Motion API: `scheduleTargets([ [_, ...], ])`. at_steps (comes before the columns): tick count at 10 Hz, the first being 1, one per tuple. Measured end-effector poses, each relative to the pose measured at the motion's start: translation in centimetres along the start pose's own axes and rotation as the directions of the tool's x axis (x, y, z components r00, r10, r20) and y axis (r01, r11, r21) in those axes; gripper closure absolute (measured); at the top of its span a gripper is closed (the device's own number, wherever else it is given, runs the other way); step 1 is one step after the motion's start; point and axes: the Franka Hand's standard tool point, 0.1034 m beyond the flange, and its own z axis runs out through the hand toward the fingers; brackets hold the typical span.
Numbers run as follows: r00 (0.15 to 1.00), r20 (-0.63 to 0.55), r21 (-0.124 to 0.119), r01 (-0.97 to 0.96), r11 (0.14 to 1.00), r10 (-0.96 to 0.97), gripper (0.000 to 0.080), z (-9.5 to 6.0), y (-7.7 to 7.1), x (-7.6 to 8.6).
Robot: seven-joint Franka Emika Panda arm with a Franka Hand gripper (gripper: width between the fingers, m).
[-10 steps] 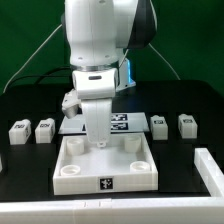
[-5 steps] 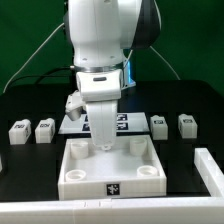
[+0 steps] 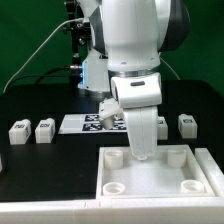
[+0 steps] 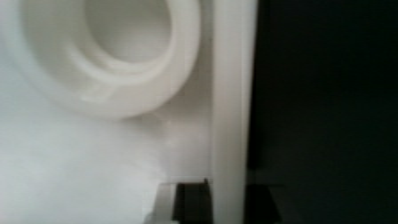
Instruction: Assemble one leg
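The large white square tray (image 3: 165,185) with round corner sockets lies at the front right of the black table. My gripper (image 3: 143,150) points down at its far wall, with one finger on each side of it. In the wrist view the wall's edge (image 4: 231,100) runs between my two dark fingertips (image 4: 191,203), beside a round socket (image 4: 107,50); my gripper (image 4: 226,205) is shut on that wall. Small white legs with marker tags stand on the table: two at the left (image 3: 18,131) (image 3: 44,130) and two at the right (image 3: 187,124) (image 3: 161,124).
The marker board (image 3: 80,123) lies flat behind the tray, partly hidden by my arm. A white rail (image 3: 50,212) runs along the table's front edge. A green backdrop and cables stand behind the table.
My gripper has moved to the exterior view's right, and the tray has slid right with it, from the table's middle to the front right.
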Motion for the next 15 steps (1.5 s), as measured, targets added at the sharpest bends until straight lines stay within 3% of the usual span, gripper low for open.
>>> scheduleTargets([
  [3,0.999,0.019,0.074,-0.027,0.997,0.026,0.0741,-0.05,0.01,0.81],
  [7,0.999,0.027,0.076,-0.021,0.997,0.019,0.0738,-0.14,-0.01,0.76],
  [8,0.999,0.027,0.077,-0.022,0.997,0.020,0.0652,-0.09,-0.04,0.74],
  [9,0.999,0.027,0.078,-0.022,0.997,0.020,0.0652,-0.07,-0.06,0.72],
  [11,0.999,0.027,0.079,-0.023,0.997,0.021,0.0288,-0.03,-0.08,0.69],
  [12,0.999,0.027,0.079,-0.023,0.997,0.021,0.0288,-0.02,-0.08,0.68],
  [13,0.999,0.027,0.079,-0.023,0.997,0.021,0.0179,-0.02,-0.09,0.67],
  [15,0.999,0.027,0.079,-0.024,0.997,0.022,0.0156,0.00,-0.10,0.65],
])
